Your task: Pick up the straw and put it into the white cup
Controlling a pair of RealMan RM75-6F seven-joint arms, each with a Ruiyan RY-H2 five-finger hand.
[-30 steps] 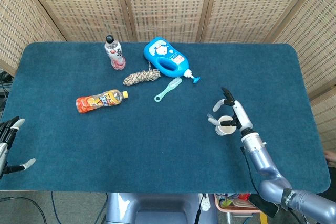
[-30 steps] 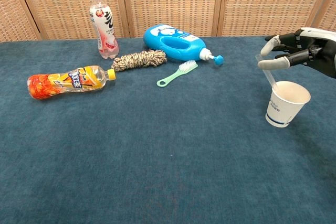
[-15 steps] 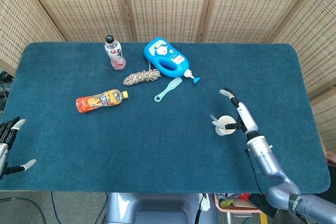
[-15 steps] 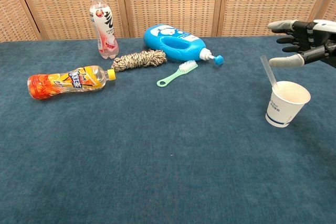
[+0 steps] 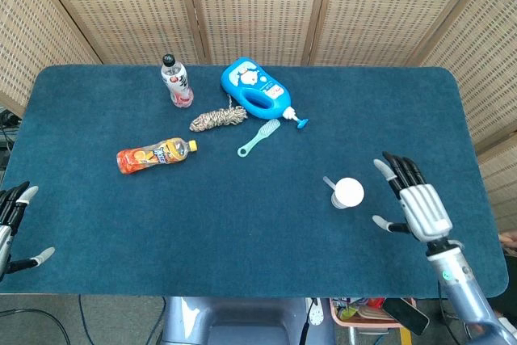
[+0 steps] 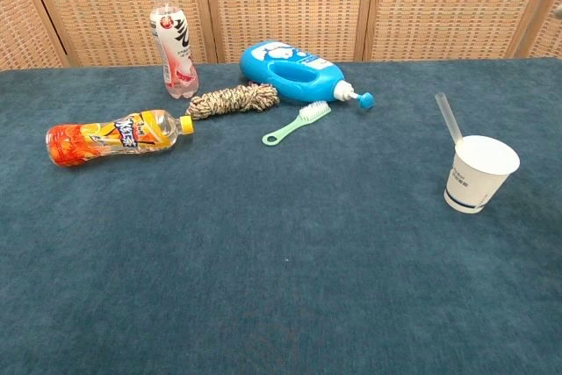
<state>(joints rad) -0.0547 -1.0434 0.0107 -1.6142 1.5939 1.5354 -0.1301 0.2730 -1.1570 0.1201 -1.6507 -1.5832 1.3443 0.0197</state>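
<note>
Straw (image 6: pixel 448 118) is standing in the white cup (image 6: pixel 480 173), leaning toward upper left over the rim, right side of the chest view. Right hand (image 5: pixel 416 204) sits lower right of the head view, fingers spread wide, holding nothing, apart from the cup. Left hand (image 5: pixel 14 224) at the lower left edge, fingers apart, empty. Placement looks done to me; next move is only parking the arm without clipping the cup.

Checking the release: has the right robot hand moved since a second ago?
Yes. The right robot hand has drawn back from the white cup, toward the table's near right edge.
</note>
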